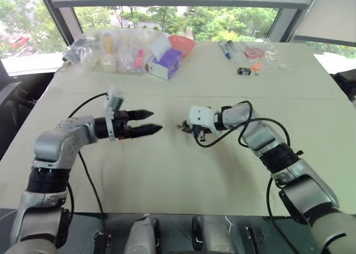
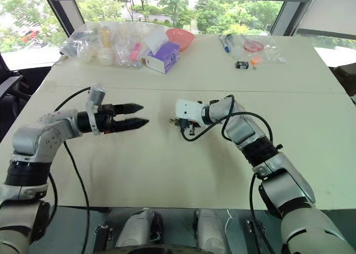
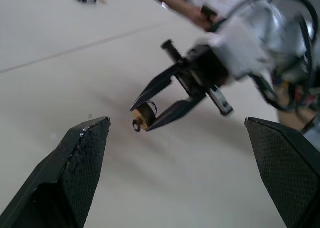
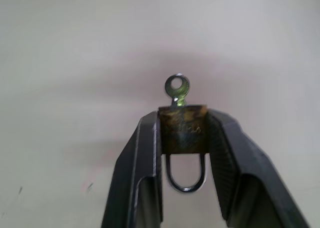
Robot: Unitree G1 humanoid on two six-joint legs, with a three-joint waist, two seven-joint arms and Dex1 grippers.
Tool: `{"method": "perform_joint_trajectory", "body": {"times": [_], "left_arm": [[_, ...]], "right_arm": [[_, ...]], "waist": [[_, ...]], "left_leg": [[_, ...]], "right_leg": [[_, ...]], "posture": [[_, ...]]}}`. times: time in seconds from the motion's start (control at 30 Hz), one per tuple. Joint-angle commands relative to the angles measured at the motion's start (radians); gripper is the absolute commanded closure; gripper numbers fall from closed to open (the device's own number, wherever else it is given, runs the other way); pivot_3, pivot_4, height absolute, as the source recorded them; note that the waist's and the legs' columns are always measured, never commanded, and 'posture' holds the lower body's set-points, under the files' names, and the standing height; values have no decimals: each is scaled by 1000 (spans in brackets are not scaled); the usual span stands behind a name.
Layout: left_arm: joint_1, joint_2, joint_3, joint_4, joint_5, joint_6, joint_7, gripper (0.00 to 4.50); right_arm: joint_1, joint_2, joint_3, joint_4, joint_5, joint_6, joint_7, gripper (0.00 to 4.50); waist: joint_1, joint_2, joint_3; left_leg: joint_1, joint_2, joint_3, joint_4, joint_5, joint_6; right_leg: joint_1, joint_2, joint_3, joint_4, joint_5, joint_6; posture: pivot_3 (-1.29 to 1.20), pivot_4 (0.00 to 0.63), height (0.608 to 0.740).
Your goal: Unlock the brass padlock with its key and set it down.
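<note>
The brass padlock is pinched by its sides between the fingers of my right gripper, which is shut on it above the middle of the table. Its silvery shackle loops back between the fingers. A small silver key sticks out of the lock's far end. In the left wrist view the padlock shows at the right gripper's tips, held clear of the tabletop. My left gripper is open and level, a short way left of the lock and pointing at it.
Along the table's far edge lie a pile of clear plastic bags, a purple and white box, a red bowl, a blue marker and a small black block. A black cable loops off the right forearm.
</note>
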State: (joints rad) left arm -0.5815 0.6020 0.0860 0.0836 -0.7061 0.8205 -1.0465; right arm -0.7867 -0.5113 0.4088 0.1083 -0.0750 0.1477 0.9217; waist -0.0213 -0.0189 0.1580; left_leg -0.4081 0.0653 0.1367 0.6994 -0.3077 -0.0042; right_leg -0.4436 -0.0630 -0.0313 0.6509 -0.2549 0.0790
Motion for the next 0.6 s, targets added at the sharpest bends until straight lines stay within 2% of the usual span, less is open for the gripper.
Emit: {"method": "perform_joint_trajectory", "body": {"times": [0.03, 0.27, 0.6], "left_arm": [[-65, -23, 33, 101, -16, -15, -25, 0], [-177, -80, -20, 240, 44, -77, -89, 0], [-187, -90, -35, 228, 63, -83, -146, 0]], "right_arm": [[26, -13, -64, -180, -21, -50, -52, 3836], [62, 2, -82, -307, -62, 3, -105, 3836], [66, 4, -79, -323, -104, 38, -126, 3836]], "waist": [[3, 0, 0], [11, 0, 0], [6, 0, 0]], "left_leg": [[0, 0, 0, 0, 0, 0], [0, -1, 1, 1, 1, -2], [0, 0, 1, 0, 1, -2]], "right_leg": [[0, 1, 0, 0, 0, 0], [1, 0, -1, 0, 0, 0], [1, 1, -1, 0, 0, 0]], "posture": [[0, 150, 734], [0, 150, 734], [0, 150, 734]]}}
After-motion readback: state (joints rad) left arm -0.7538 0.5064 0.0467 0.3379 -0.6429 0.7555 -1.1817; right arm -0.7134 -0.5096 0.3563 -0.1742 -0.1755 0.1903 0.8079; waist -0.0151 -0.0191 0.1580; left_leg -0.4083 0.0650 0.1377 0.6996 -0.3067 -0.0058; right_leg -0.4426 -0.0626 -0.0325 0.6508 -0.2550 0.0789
